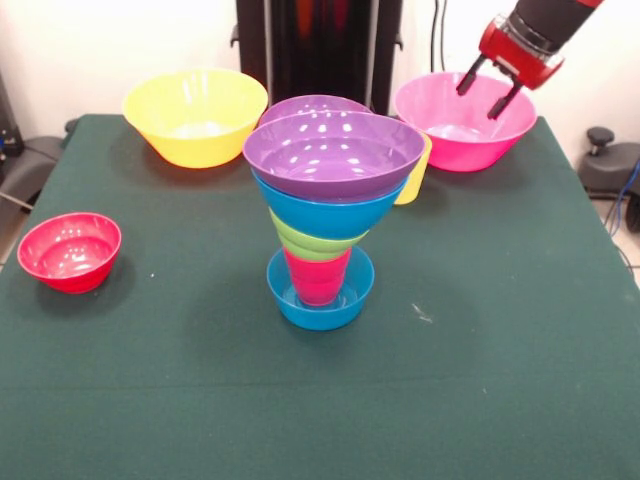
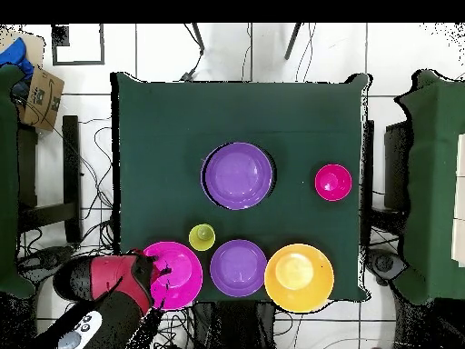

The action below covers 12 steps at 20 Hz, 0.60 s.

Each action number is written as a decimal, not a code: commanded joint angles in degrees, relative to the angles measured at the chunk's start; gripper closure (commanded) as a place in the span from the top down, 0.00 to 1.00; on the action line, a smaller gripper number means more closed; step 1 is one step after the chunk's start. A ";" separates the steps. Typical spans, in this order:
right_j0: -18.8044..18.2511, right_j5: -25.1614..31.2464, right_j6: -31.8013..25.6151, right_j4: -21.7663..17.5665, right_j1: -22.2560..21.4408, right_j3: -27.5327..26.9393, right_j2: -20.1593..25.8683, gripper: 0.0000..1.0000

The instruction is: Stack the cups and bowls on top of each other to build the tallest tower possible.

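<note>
Worktop (image 1: 520, 380) carried the tower (image 1: 325, 215) at centre: small blue bowl, red cup, lime, blue, purple bowls. Pink bowl (image 1: 450, 140) sat at the far edge; gripper (image 1: 487, 94) hovered over it, fingers spread, empty.

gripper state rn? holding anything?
Gripper: open, holding nothing, fingers spread above the pink bowl at the table's far edge.
</note>
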 commanded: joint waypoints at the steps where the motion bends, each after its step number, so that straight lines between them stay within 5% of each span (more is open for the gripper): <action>1: -0.53 7.94 1.42 -4.08 -1.82 -5.70 4.88 1.00; 12: 0.40 6.54 4.70 -2.80 -1.11 -9.18 6.26 1.00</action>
